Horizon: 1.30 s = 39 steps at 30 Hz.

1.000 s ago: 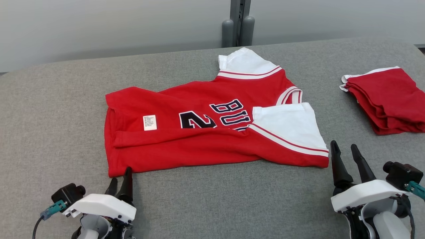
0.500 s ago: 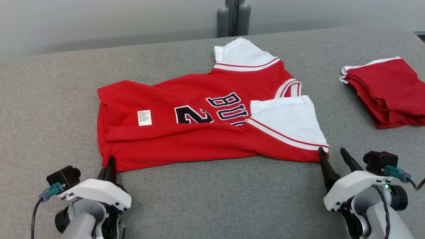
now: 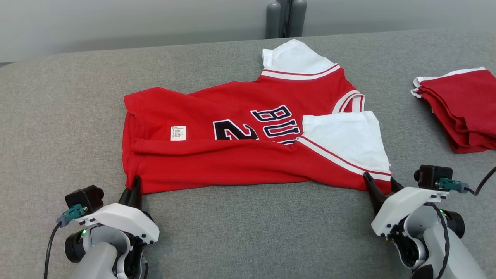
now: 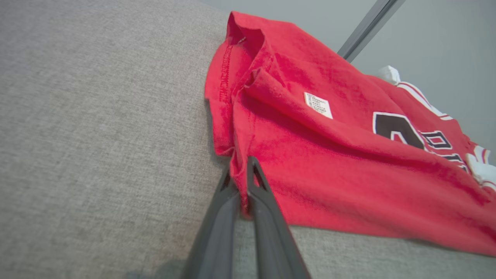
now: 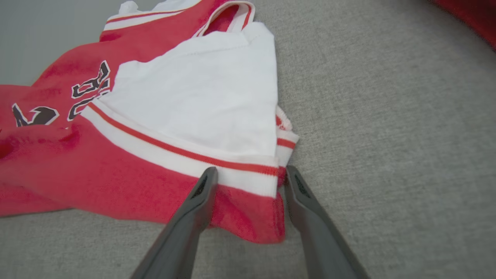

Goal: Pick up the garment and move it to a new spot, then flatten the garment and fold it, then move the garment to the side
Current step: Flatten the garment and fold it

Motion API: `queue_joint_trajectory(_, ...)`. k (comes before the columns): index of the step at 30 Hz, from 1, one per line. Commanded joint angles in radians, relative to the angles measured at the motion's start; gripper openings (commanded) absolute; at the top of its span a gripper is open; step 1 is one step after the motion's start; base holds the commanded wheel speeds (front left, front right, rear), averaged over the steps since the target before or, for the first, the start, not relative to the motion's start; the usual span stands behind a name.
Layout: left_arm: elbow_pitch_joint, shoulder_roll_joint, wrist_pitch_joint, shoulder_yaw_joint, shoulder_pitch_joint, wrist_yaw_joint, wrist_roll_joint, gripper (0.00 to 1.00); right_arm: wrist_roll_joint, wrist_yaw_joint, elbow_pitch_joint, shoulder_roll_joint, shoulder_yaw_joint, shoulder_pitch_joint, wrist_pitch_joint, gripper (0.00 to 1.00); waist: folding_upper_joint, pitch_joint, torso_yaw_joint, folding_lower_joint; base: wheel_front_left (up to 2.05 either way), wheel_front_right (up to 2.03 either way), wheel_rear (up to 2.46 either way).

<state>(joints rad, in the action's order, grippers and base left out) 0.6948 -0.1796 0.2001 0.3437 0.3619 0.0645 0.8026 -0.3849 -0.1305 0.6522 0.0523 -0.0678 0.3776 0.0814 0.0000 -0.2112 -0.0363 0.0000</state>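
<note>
Red shirt (image 3: 248, 162) spread across the middle of the desk (image 3: 252, 232). Left gripper (image 3: 133, 186): jaws pinched on its near left corner. Right gripper (image 3: 378, 178): jaws wide, straddling its near right corner.

Grey fabric-covered table (image 3: 248, 232); pale grey wall (image 3: 116, 23) behind; dark post (image 3: 286, 15) at far edge.

A robotics lab or test room is suggested rather than a home. A wide surface (image 3: 240, 232) padded in plain grey cloth is seen, with a blank pale wall (image 3: 116, 23) behind it and a grey metal post (image 3: 286, 17) at its far edge. On the surface a red garment (image 3: 232, 162) is laid out, and a folded red pile (image 3: 465, 112) lies at its right end.
</note>
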Motion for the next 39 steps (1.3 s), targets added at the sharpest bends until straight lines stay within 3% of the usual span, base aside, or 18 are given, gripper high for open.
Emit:
queue_joint_trajectory(1, 0.003, -0.011, 0.006, -0.002, 0.02, 0.006, 0.004, 0.0, -0.023, 0.0, 0.02, -0.002, -0.013, 0.004, 0.014, 0.3, 0.0, -0.001, -0.001, 0.0, 0.0, 0.0, 0.0)
queue_joint_trajectory(2, 0.005, -0.012, 0.005, -0.002, 0.021, 0.005, 0.004, 0.0, -0.037, 0.0, 0.031, -0.002, -0.021, 0.015, 0.017, 0.04, 0.0, -0.001, -0.001, 0.0, 0.0, 0.0, 0.0)
queue_joint_trajectory(3, 0.005, -0.014, 0.005, -0.002, 0.024, 0.002, 0.004, 0.0, -0.049, 0.0, 0.039, -0.002, -0.027, 0.028, 0.013, 0.0, 0.0, -0.001, -0.001, 0.0, 0.0, 0.0, 0.0)
queue_joint_trajectory(11, -0.045, -0.031, 0.024, -0.011, 0.039, -0.017, 0.005, 0.0, -0.034, 0.0, -0.001, 0.028, 0.011, 0.107, -0.045, 0.0, 0.0, 0.016, 0.004, 0.0, 0.0, 0.0, 0.0)
queue_joint_trajectory(18, -0.199, -0.04, -0.006, -0.029, -0.054, -0.039, 0.057, 0.0, -0.096, 0.0, -0.263, 0.075, 0.063, -0.007, 0.016, 0.0, 0.0, 0.041, 0.015, 0.0, 0.0, 0.0, 0.0)
queue_joint_trajectory(24, -0.354, -0.079, -0.072, -0.021, -0.216, 0.013, 0.079, 0.0, -0.061, 0.0, -0.51, 0.075, 0.144, -0.251, 0.125, 0.0, 0.0, 0.043, 0.023, 0.0, 0.0, 0.0, 0.0)
queue_joint_trajectory(30, -0.443, -0.079, -0.091, -0.025, -0.339, 0.061, 0.103, 0.0, -0.036, 0.0, -0.617, 0.027, 0.204, -0.405, 0.162, 0.0, 0.0, 0.035, 0.022, 0.0, 0.0, 0.0, 0.0)
queue_joint_trajectory(39, -0.517, -0.069, -0.095, -0.028, -0.46, 0.115, 0.122, 0.0, -0.06, 0.0, -0.691, 0.003, 0.21, -0.548, 0.173, 0.0, 0.0, 0.033, 0.021, 0.0, 0.0, 0.0, 0.0)
